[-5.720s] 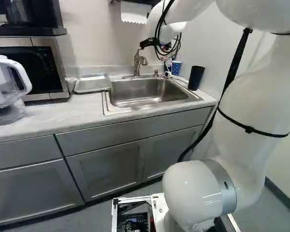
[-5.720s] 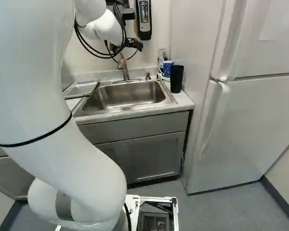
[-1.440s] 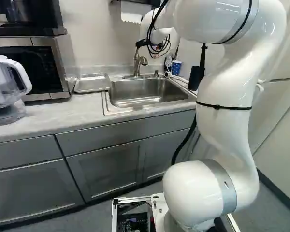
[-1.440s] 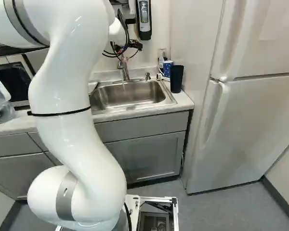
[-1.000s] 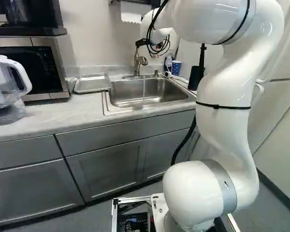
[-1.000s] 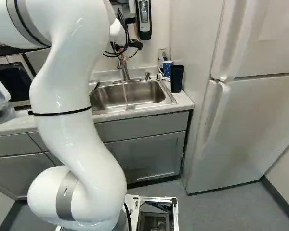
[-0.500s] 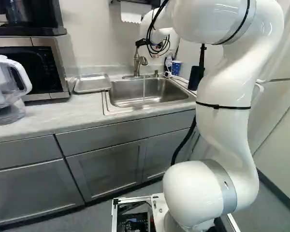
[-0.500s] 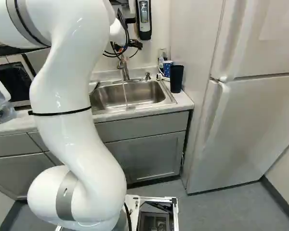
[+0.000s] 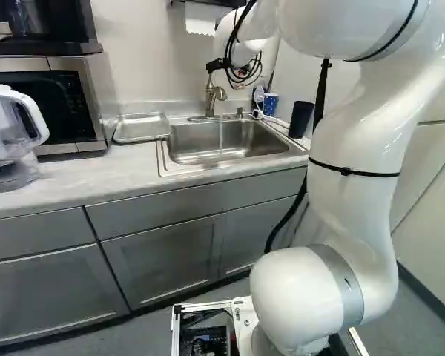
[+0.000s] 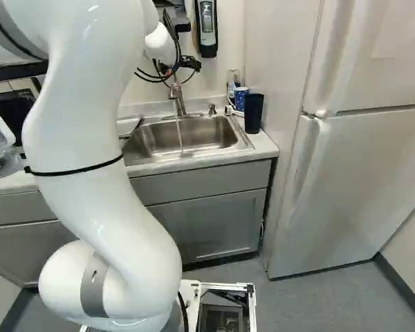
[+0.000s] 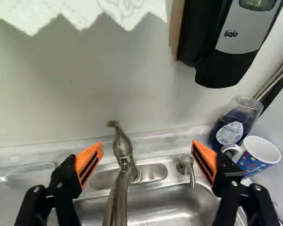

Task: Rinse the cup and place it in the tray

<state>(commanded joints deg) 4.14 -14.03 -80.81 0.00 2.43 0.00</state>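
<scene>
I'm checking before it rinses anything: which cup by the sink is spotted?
The shorter blue cup, beside the bottle; the dark cup is taller and plain.

Bright, mostly soft light fills the room, seemingly from above. Beyond the faucet [image 11: 123,153], the paper towel [image 11: 80,12] glows almost white and throws a jagged grey shadow down the wall [image 11: 80,99]. Glints streak the sink [image 11: 155,207] around it; below it, the cabinets [image 9: 163,259] look dimmer.

Tap [image 9: 211,96] running at the back of the sink [image 9: 200,144], tray [image 9: 142,129] to its left, blue cup [image 9: 271,104] and tumbler [image 9: 300,119] right
</scene>
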